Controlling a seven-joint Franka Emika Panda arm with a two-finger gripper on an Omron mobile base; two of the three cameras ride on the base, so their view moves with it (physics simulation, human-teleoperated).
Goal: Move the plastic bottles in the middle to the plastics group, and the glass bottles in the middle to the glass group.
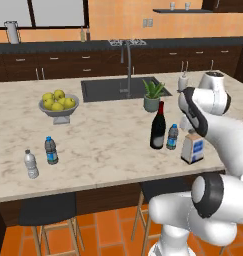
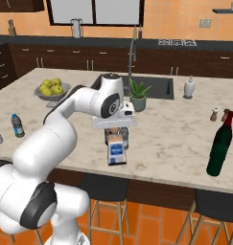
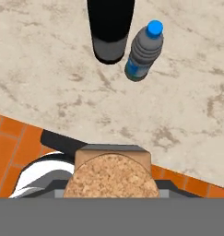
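My gripper (image 1: 192, 132) is shut on the tan cork cap (image 3: 111, 177) of the squat pale glass bottle (image 1: 193, 150) with a blue-white label, close to the counter's front edge. I cannot tell whether its base touches the counter. Just left of it stand the tall dark wine bottle (image 1: 158, 127) and the small blue-capped plastic bottle (image 1: 172, 137); both also lie ahead in the hand view, wine bottle (image 3: 110, 32) and plastic bottle (image 3: 144, 53). The plastics group is far left: a clear grey bottle (image 1: 31, 164) and a blue-capped one (image 1: 51, 150). A dark wine bottle (image 2: 220, 146) marks the glass group at far right.
A bowl of yellow-green fruit (image 1: 58, 102) sits at the left. A potted plant (image 1: 152, 95) stands by the sink (image 1: 124, 88) and its faucet. A white dispenser (image 2: 189, 87) and a small shaker (image 2: 214, 115) stand at the right. Stools stand under the counter edge.
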